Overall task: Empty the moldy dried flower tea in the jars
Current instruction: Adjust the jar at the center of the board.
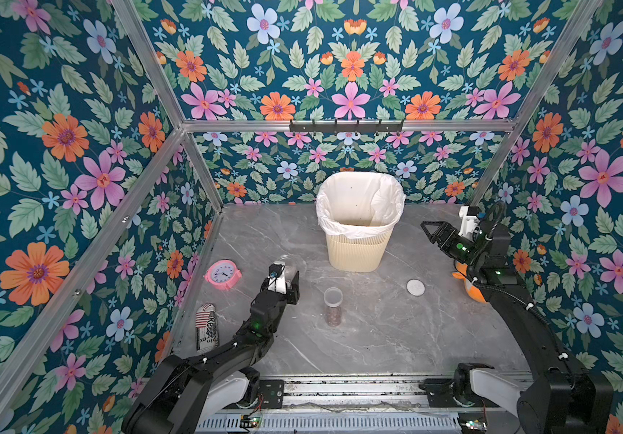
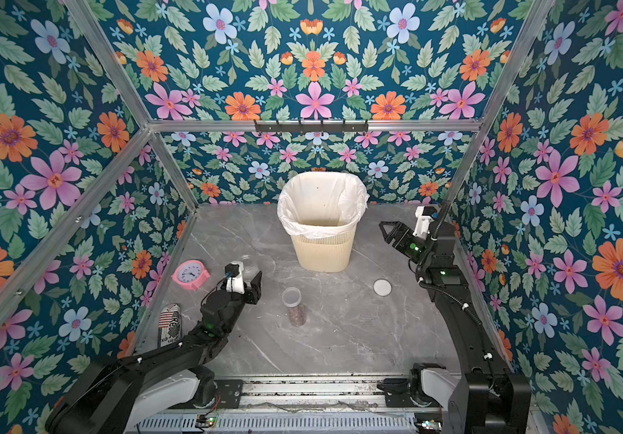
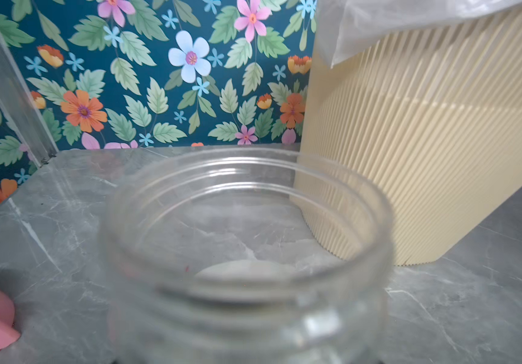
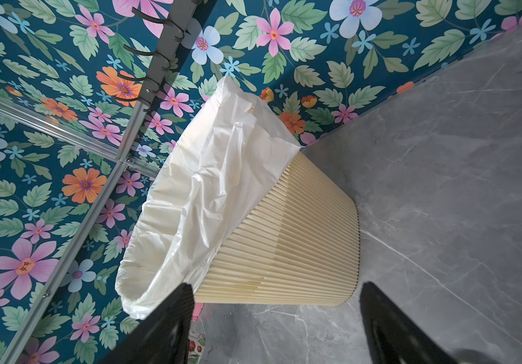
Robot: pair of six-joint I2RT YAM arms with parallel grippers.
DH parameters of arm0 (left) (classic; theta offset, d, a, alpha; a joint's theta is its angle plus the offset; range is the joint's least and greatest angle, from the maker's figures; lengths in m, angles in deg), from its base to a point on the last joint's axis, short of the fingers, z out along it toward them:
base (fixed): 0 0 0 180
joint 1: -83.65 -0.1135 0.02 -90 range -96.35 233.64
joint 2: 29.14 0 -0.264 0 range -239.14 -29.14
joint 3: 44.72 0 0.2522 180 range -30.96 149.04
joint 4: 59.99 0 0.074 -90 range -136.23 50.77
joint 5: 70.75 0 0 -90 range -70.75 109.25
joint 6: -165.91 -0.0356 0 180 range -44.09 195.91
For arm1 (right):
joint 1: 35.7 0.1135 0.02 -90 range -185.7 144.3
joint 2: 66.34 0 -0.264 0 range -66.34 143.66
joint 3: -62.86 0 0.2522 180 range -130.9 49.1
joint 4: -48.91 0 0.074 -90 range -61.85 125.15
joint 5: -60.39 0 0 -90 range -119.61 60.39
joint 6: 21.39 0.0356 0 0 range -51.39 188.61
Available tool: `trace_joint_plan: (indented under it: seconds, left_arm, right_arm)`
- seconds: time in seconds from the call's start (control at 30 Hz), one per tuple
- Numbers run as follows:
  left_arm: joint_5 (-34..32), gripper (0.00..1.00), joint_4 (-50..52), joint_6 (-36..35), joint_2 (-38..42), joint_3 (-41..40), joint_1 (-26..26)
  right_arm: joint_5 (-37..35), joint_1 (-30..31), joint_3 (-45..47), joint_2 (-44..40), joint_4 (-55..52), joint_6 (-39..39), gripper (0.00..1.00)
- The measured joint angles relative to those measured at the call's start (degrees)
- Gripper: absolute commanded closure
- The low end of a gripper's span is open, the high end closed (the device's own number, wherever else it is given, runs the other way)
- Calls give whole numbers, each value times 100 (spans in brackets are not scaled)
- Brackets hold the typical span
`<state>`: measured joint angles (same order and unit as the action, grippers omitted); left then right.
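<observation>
A lined bin stands mouth up at the back of the table, likely the dump for the spoiled tea. The left gripper appears to grasp the wide jar, upright and low between the bin and a pink clock, seemingly to set it down. Its open mouth shows clear walls and little more than a reddish speck inside. The right gripper hangs spread and empty near the right wall, aimed at the bin and out of the way. The narrow jar stands alone mid-table, probably next. The white lid lies flat to its right, set aside for pouring. The tea is a reddish-brown layer of tiny buds at the narrow jar's bottom.
</observation>
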<state>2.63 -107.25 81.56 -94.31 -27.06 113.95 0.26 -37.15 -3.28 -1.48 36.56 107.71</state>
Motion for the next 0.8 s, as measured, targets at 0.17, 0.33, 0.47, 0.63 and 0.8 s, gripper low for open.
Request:
trace_joint_plan:
  seconds: [0.17, 0.33, 0.47, 0.63, 0.8]
  left_arm:
    - [-610, 40, -1565, -149, -704, -361, 299]
    - [-970, 38, -2594, -273, -1622, -367, 494]
    - [-1110, 37, -2809, -319, -2033, -369, 614]
    - [-1547, 35, -2876, -358, -2055, -350, 741]
    - [-2057, 33, -2889, -236, -2175, -101, 1187]
  right_arm:
    - [22, 0, -50, 0, -35, -4, 16]
    - [103, 0, -98, 13, -37, -24, 16]
    - [105, 0, -114, 26, -66, -24, 16]
    - [122, 0, -138, 33, -79, -24, 16]
    - [142, 0, -214, 94, -79, -22, 16]
